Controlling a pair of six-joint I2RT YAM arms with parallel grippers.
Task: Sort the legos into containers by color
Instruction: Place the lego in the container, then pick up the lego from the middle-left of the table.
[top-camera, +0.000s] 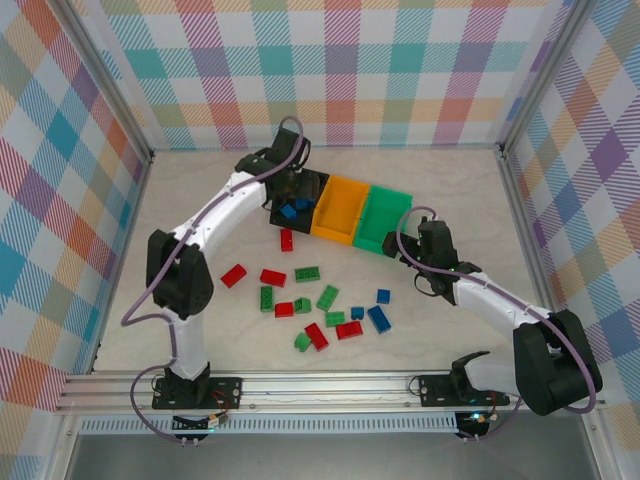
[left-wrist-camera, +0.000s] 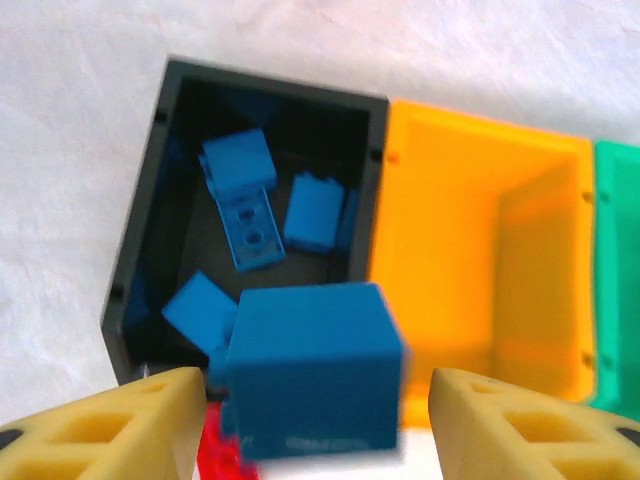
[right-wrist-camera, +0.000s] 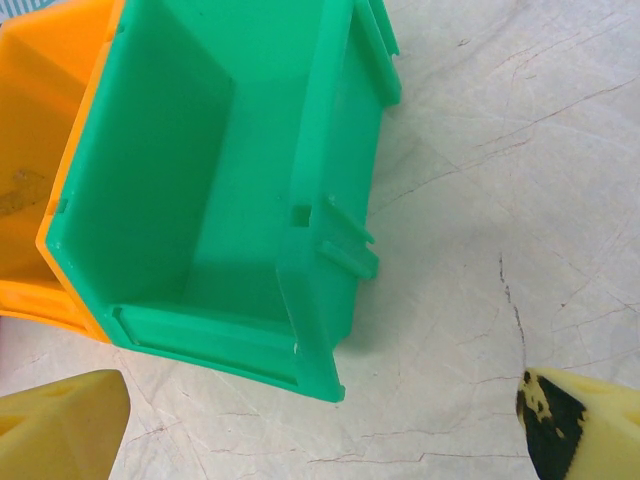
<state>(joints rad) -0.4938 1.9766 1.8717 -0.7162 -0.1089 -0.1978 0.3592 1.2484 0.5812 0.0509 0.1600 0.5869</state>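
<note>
We count three containers: black bin (top-camera: 318, 190), orange bin (top-camera: 340, 208), green bin (top-camera: 385, 220). Mid-frame lie six red legos (top-camera: 273, 277), six green legos (top-camera: 307, 273) and three blue legos (top-camera: 379, 319). Left gripper (left-wrist-camera: 312, 385) and right gripper (right-wrist-camera: 320, 385) both stand spread.

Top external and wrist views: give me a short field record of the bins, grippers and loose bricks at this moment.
black bin: several blue bricks inside
orange bin: empty
green bin: empty
left gripper: open above black bin; blurred blue brick between the fingers, touching neither
right gripper: open, empty, beside green bin
table: loose bricks in red, green and blue, scattered near the bins
</note>
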